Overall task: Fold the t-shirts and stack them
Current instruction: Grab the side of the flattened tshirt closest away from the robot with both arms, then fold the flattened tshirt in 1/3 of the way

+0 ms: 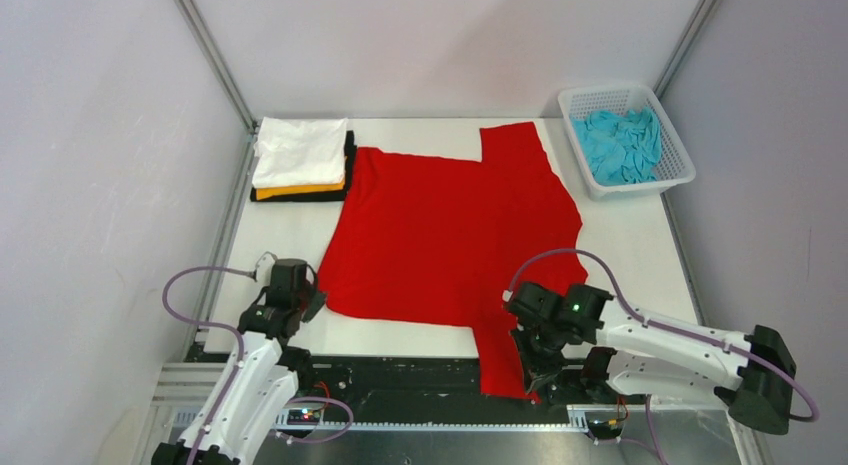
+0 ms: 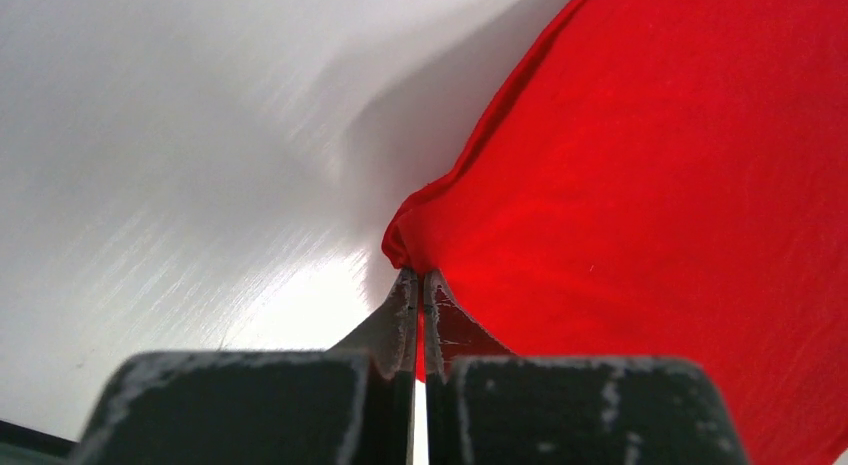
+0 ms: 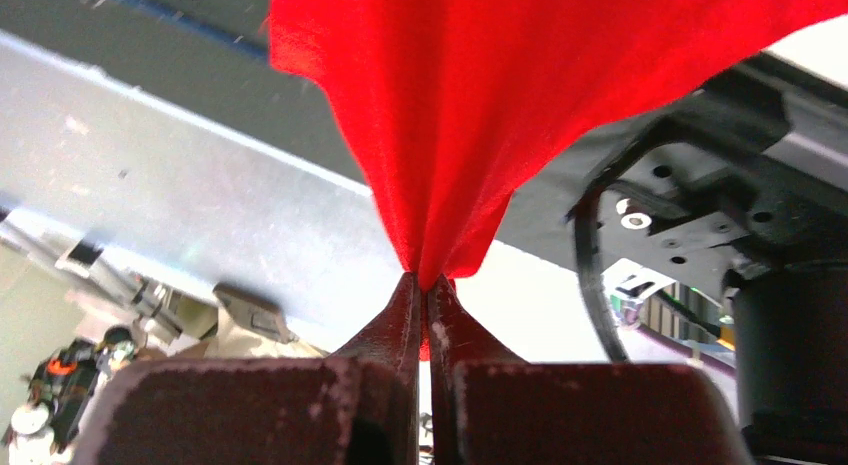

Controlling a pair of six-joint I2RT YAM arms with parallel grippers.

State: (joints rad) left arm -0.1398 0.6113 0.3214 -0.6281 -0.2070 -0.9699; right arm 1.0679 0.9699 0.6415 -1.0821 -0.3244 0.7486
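Note:
The red t-shirt (image 1: 440,235) lies spread flat on the white table (image 1: 630,235). One sleeve points to the far edge, the other hangs over the near edge. My left gripper (image 1: 318,303) is shut on the shirt's near left corner (image 2: 405,240). My right gripper (image 1: 528,385) is shut on the near sleeve's edge (image 3: 430,235), above the table's front edge. A folded stack (image 1: 300,160) sits at the far left, white shirt on top, yellow-orange and black beneath. The turquoise shirt (image 1: 620,143) lies crumpled in the basket.
A white mesh basket (image 1: 668,175) stands at the far right corner. A metal rail and black base plate (image 1: 420,380) run along the near edge between the arm bases. Grey walls enclose the table.

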